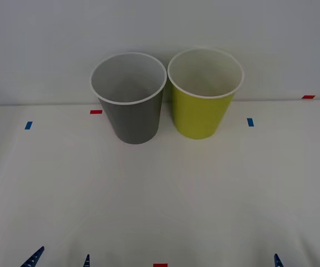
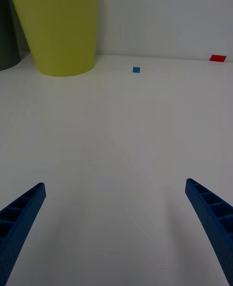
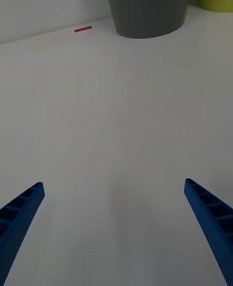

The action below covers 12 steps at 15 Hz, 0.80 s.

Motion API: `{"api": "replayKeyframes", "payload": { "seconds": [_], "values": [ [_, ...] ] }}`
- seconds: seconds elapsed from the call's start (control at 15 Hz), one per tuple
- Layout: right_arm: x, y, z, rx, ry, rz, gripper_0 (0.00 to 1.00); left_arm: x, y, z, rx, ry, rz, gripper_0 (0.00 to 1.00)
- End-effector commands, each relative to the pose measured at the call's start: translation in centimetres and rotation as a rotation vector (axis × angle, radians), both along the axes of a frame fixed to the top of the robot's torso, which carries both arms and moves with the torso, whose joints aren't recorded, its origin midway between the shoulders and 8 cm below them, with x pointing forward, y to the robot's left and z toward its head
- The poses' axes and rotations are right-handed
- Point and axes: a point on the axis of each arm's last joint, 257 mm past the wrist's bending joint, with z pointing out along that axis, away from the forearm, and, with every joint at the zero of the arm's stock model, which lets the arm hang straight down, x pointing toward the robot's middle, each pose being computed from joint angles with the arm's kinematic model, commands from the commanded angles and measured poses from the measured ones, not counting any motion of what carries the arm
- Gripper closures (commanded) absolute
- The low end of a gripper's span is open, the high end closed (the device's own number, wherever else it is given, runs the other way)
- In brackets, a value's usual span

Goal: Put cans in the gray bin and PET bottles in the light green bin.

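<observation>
The gray bin (image 1: pixel 132 119) stands upright at the back of the white table, and the light green bin (image 1: pixel 201 114) stands close beside it on its right. Both show white insides. The cans and PET bottles are out of view. My left gripper (image 1: pixel 60 260) is open at the table's near edge on the left, well short of the gray bin (image 3: pixel 148 5). On the right, my right gripper (image 1: pixel 303 259) is open too, with the light green bin (image 2: pixel 58 24) far ahead of it. Nothing lies between either pair of fingers.
Small tape marks sit on the table (image 1: pixel 160 194): red (image 1: pixel 96 112) and blue (image 1: pixel 28 125) on the left, blue (image 1: pixel 250 122) and red (image 1: pixel 308 97) on the right, red (image 1: pixel 160 265) at the near edge. A plain white wall rises right behind the bins.
</observation>
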Motion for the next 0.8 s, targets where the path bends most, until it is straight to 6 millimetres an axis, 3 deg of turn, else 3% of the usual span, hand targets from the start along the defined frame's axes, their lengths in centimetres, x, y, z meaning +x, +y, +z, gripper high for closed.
{"api": "replayKeyframes", "payload": {
  "seconds": [0.07, 0.8],
  "values": [
    [0.0, 0.0, 0.0, 0.0, 0.0, 0.0, 0.0, 0.0, 0.0, 0.0, 0.0, 0.0, 0.0, 0.0],
    [0.0, 0.0, 0.0, 0.0, 0.0, 0.0, 0.0, 0.0, 0.0, 0.0, 0.0, 0.0, 0.0, 0.0]
  ]
}}
